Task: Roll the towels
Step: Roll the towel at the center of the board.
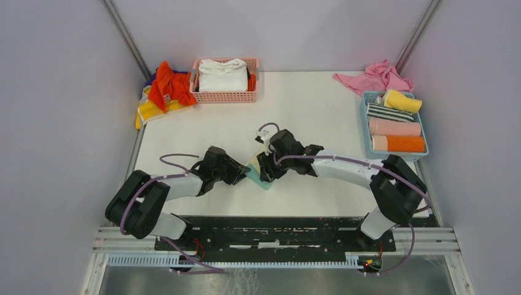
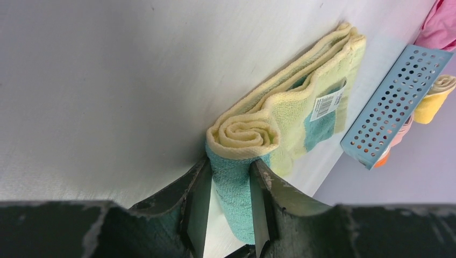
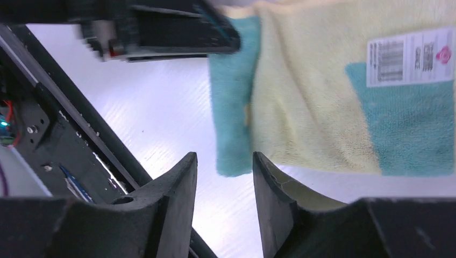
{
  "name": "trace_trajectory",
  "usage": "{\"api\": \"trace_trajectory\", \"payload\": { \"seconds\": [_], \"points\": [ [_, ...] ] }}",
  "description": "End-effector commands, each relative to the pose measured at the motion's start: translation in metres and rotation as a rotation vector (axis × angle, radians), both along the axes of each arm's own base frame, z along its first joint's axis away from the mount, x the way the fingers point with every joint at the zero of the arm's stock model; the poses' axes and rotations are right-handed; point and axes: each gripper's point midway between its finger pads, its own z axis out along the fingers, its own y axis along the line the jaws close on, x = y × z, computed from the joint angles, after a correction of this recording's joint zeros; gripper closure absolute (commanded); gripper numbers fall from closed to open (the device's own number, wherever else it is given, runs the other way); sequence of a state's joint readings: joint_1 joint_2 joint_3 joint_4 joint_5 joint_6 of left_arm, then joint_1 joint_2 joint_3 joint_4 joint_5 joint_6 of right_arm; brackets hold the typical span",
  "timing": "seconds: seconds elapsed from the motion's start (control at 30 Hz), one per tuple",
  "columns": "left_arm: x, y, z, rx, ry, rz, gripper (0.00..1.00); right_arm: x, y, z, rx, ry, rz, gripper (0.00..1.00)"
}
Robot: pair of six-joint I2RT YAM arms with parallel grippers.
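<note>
At the near middle of the table point(image 1: 307, 104), you see the pale yellow and teal towel point(image 2: 301, 107) lying partly rolled, its coiled end toward the left arm. Your left end effector point(image 2: 230, 173) grasps that teal rolled end, pressed against it on both sides. Your right end effector point(image 3: 223, 161) stands released, its jaws apart just beside the towel's teal edge.
</note>
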State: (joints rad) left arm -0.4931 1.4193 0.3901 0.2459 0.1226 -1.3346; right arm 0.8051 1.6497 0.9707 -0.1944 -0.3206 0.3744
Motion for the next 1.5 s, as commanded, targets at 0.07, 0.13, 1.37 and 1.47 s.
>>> {"api": "trace_trajectory", "payload": {
  "seconds": [0.07,0.13,1.37,1.47],
  "points": [
    [-0.04,0.033,-0.051,0.168,0.212,0.058,0.6,0.01,-0.005,0.039,-0.28,-0.477,0.041,0.48],
    [-0.04,0.032,-0.052,0.164,0.217,0.057,0.6,0.005,0.004,0.04,-0.321,-0.544,0.072,0.48],
    [-0.043,0.033,-0.056,0.204,0.243,0.023,0.6,-0.001,0.01,-0.064,-0.782,-0.666,0.301,0.45],
    [-0.041,0.034,-0.055,0.213,0.235,0.019,0.6,0.003,0.001,-0.076,-0.783,-0.628,0.29,0.47]
  ]
}}
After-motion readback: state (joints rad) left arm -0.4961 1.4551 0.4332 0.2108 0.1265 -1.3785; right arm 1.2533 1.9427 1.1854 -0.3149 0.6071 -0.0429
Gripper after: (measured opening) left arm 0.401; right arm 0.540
